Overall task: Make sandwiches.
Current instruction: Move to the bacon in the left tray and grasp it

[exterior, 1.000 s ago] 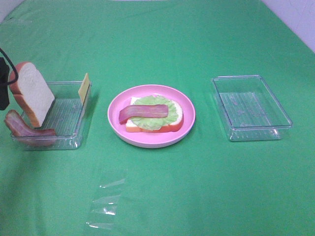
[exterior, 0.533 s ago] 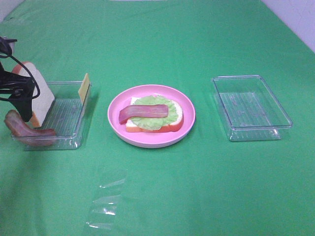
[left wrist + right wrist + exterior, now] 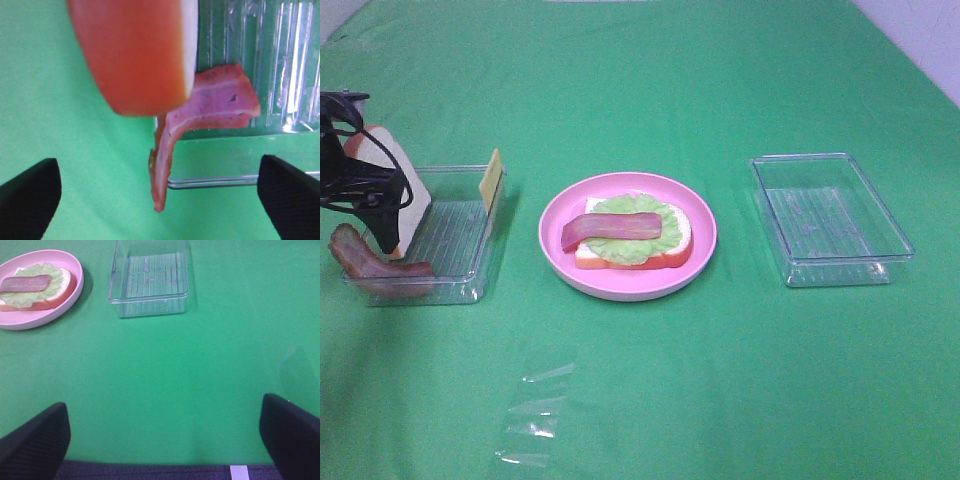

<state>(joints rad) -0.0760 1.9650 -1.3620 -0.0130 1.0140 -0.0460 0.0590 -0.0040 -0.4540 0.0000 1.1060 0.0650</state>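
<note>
On the pink plate [image 3: 705, 235] lies a bread slice [image 3: 682, 232] with a lettuce leaf [image 3: 635, 248] and a bacon strip [image 3: 610, 228] on top; they also show in the right wrist view [image 3: 30, 284]. A second bread slice [image 3: 412, 185] leans upright in the left clear tray [image 3: 460, 235]. A second bacon strip [image 3: 365, 262] drapes over that tray's left end. A yellow cheese square [image 3: 492, 178] leans on its right wall. My left gripper [image 3: 386, 240] is open just above this bacon [image 3: 210, 107], beside the bread crust [image 3: 135, 55]. My right gripper [image 3: 162, 440] is open and empty over bare cloth.
An empty clear tray [image 3: 830, 218] stands right of the plate and shows in the right wrist view [image 3: 149, 282]. A piece of clear plastic film [image 3: 535, 410] lies on the green cloth near the front. The cloth covers the whole table.
My left arm has come in from the left edge and now stands in front of the leaning bread slice, over the left tray. Nothing else moved.
</note>
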